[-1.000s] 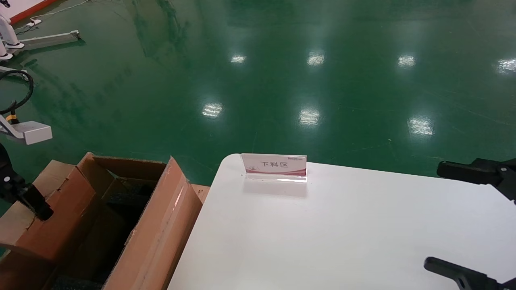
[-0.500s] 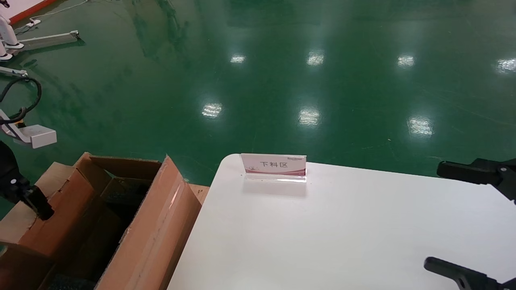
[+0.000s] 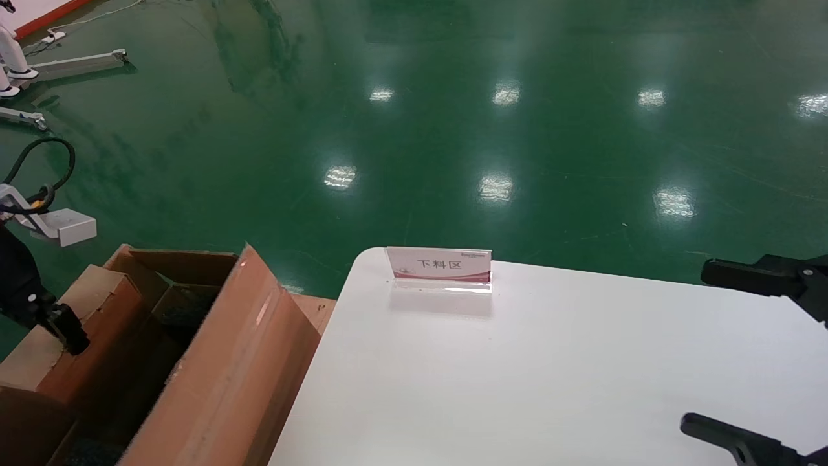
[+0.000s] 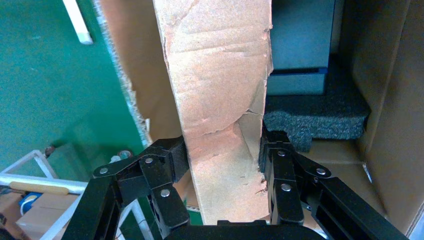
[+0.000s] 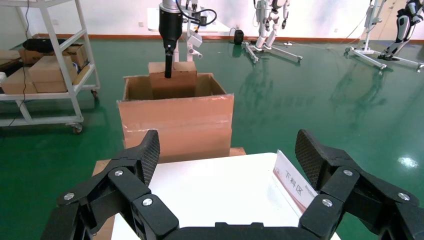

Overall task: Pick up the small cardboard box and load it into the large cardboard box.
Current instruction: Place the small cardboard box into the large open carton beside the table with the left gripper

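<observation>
Two grippers in view. My left gripper (image 4: 223,165), at 9 o'clock in head view, pinches small box in large box (image 3: 213,362) on floor beside table (image 3: 550,375). Foam (image 4: 315,117) inside box. My right gripper (image 5: 227,155) at 3 o'clock over table, fingers spread, empty. Sign (image 3: 440,264) at 12 o'clock.

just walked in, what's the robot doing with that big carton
The left gripper has its jaws clamped on the small cardboard box, lowering it into the large cardboard box beside the white table. The right gripper hangs open over the table, holding nothing. No small box shows on the table.
</observation>
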You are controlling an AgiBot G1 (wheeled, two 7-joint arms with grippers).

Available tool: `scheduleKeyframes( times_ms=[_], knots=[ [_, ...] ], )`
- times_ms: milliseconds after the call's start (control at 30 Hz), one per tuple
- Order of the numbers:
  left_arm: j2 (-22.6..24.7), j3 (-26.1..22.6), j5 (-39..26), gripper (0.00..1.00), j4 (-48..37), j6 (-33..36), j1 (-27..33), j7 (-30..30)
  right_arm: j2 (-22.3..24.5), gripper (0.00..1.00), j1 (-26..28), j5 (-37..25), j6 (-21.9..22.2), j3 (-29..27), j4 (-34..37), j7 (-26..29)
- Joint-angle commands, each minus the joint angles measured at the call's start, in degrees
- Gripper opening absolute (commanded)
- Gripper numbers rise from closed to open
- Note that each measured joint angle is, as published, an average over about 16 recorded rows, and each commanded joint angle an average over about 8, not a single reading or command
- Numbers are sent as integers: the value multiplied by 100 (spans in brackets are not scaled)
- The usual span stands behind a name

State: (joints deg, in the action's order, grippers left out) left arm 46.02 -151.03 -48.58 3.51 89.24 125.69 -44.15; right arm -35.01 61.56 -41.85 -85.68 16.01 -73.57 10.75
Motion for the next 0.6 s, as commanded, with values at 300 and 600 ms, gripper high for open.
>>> scheduleKeyframes(
  times_ms=[300, 600],
  knots=[
    [-49, 95, 94, 0, -98, -301, -323, -56, 0, 100, 0, 0, 0, 0, 0, 0],
    [-85, 165, 164, 2, -198, -440, -415, -119, 0, 100, 0, 0, 0, 0, 0, 0]
  ],
)
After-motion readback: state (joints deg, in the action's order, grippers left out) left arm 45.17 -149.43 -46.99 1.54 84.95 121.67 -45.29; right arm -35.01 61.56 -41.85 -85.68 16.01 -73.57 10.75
